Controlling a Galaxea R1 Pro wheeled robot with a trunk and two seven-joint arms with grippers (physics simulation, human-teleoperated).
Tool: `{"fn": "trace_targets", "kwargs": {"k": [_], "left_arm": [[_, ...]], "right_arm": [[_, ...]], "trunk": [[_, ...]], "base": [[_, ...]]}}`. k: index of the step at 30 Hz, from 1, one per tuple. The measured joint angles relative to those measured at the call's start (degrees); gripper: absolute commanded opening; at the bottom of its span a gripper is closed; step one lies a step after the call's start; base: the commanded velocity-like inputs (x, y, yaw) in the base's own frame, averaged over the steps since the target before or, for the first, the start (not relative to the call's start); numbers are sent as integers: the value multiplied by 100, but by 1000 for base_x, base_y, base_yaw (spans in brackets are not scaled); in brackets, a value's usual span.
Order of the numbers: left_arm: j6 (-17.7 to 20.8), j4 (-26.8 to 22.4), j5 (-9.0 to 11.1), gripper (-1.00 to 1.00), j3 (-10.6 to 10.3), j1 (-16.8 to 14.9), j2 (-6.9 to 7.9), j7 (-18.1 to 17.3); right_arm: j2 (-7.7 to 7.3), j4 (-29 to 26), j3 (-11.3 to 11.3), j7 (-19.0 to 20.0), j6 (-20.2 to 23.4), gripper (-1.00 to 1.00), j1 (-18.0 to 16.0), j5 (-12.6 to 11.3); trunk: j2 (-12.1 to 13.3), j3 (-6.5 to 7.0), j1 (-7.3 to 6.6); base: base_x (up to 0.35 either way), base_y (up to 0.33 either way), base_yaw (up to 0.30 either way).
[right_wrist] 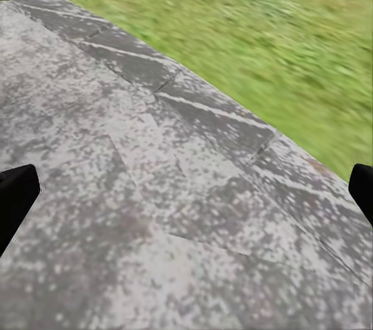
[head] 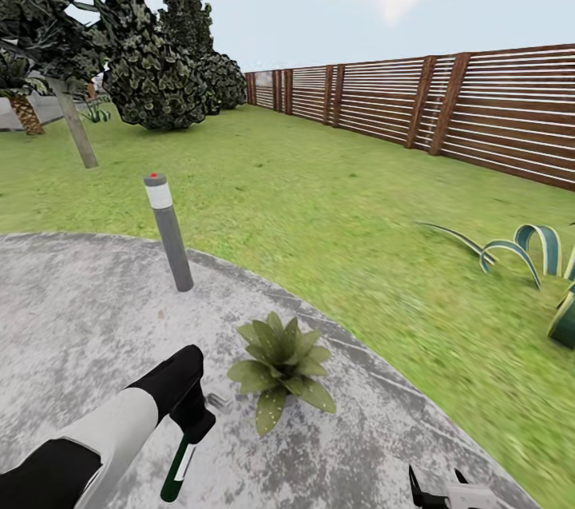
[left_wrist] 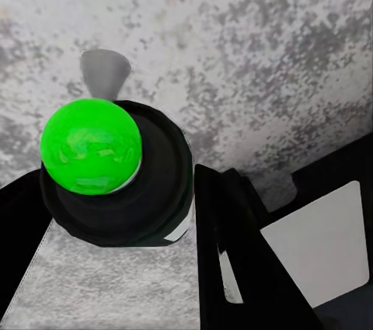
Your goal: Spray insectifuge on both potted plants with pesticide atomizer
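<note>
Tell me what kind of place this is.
A simulated back garden, by the look of it: green lawn around a round grey paved patio, closed in by a brown slatted wooden fence, with trees behind. A grey bollard lamp and a small potted plant stand on the paving.

Grey paved patio (head: 88, 317) w/ potted plant (head: 279, 361) & bollard lamp (head: 169, 231); lawn (head: 335, 205) around.

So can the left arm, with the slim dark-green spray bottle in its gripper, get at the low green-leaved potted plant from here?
Probably yes. The left gripper holds the slim dark-green spray bottle just beside the low green-leaved potted plant, with bare grey paving between them. The grey bollard lamp stands farther back, out of the way.
</note>
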Motion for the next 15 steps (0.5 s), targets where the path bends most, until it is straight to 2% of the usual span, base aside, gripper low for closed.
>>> {"fn": "trace_targets", "kwargs": {"k": [7,15], "left_arm": [[-2,14,-11,-100,-21,0,-3,2],[-8,15,-26,-100,-7,-5,27,2]], "right_arm": [[0,-1,8,6,-6,100,0,1],[-1,-2,3,-1,-3,100,1,0]], "trunk": [[0,0,1],[0,0,1]], "base": [[6,7,-35],[0,0,-284]]}}
